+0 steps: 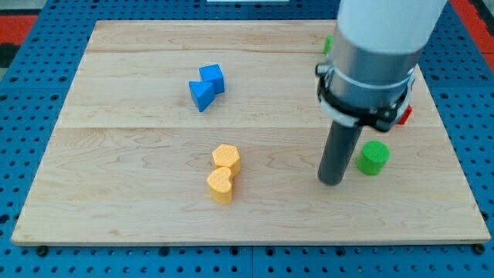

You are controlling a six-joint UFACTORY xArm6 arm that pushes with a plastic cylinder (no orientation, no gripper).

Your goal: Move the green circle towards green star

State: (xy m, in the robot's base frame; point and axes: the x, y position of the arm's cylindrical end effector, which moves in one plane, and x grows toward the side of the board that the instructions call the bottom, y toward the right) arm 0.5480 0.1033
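The green circle [373, 157] is a short green cylinder at the board's right, below the arm's body. My tip [333, 182] rests on the board just left of it, a small gap apart. A sliver of green [327, 44] shows at the view's top right behind the arm; it may be the green star, but its shape is hidden. A red block [404, 116] peeks out at the arm's right edge, above the green circle.
A blue block pair [206, 86] sits upper left of centre. A yellow hexagon-like block [226, 157] and a yellow heart [221, 185] touch each other near the bottom centre. The wooden board [116, 193] ends in blue pegboard on all sides.
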